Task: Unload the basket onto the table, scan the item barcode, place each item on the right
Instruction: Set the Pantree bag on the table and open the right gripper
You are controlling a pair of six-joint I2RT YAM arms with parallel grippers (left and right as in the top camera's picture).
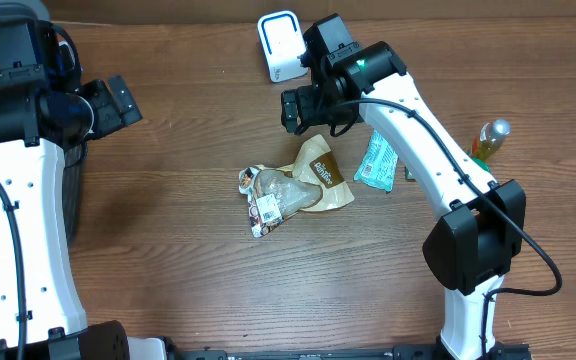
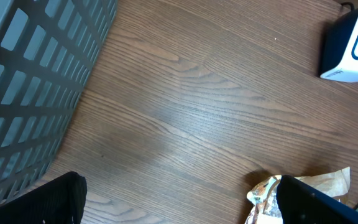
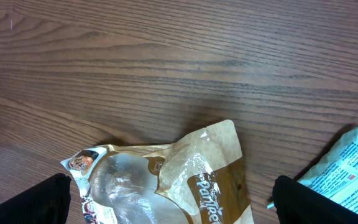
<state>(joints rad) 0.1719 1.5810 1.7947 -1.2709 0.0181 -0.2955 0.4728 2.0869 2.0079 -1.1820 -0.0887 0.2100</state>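
A tan and brown snack bag (image 1: 293, 190) with a clear window lies crumpled at the middle of the table. No barcode can be made out on it. My right gripper (image 1: 306, 108) hovers open just behind it. In the right wrist view the bag (image 3: 166, 180) lies below and between the spread fingers of that gripper (image 3: 179, 205). The white and blue scanner (image 1: 280, 45) stands at the back of the table, and it shows at the top right of the left wrist view as well (image 2: 353, 46). My left gripper (image 1: 118, 100) is open and empty at the far left, over bare wood (image 2: 179, 205).
A teal packet (image 1: 376, 162) lies right of the bag, with its corner in the right wrist view (image 3: 347, 165). A small yellow-green bottle (image 1: 488, 140) lies at the far right. A grey mesh basket (image 2: 30, 81) stands at the table's left end.
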